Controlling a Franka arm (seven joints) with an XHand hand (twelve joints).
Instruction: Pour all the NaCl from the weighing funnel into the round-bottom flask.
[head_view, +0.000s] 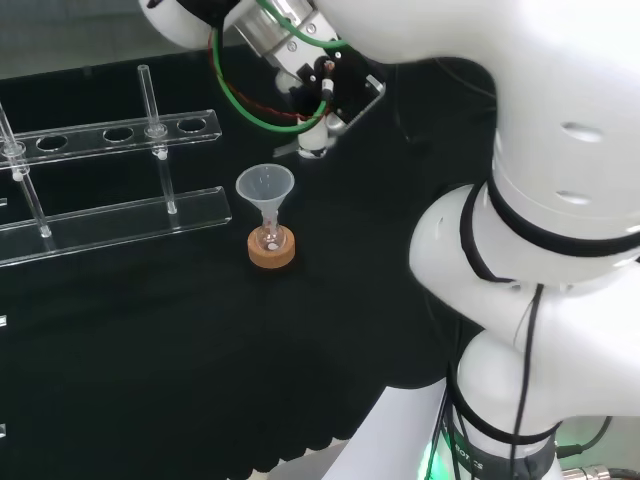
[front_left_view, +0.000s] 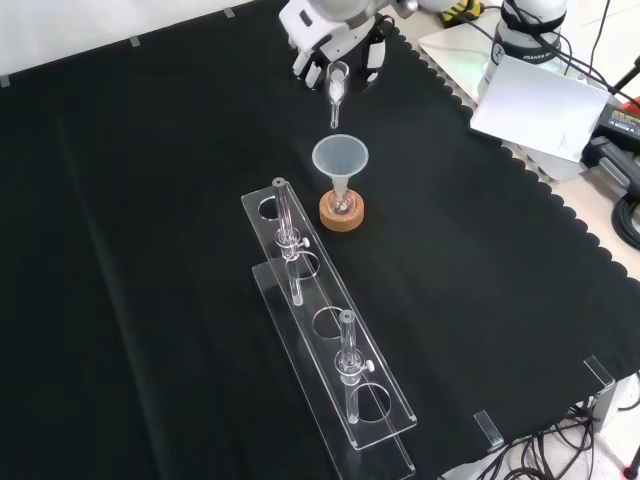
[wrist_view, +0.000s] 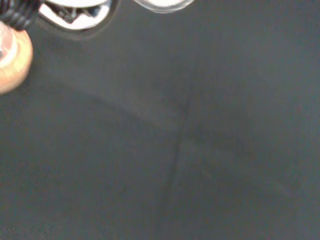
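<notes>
A small round-bottom flask (head_view: 270, 240) (front_left_view: 342, 205) sits upright in a cork ring (head_view: 272, 254) (front_left_view: 342, 215) (wrist_view: 12, 65) with a clear plastic funnel (head_view: 265, 187) (front_left_view: 340, 157) in its neck. In the front view the hand (front_left_view: 335, 45) comes in from the top, its fingers pinching a clear weighing funnel (front_left_view: 337, 92) that hangs stem down. The stem tip is a little beyond the plastic funnel's rim and apart from it. In the head view the hand (head_view: 330, 85) is up and to the right of the funnel. What the weighing funnel holds is too small to tell.
A clear acrylic tube rack (head_view: 120, 215) (front_left_view: 330, 330) with two glass tubes stands beside the flask. The cloth's scalloped edge (front_left_view: 520, 180) runs along the front view's right, with a white sheet (front_left_view: 530, 100) and cables beyond it.
</notes>
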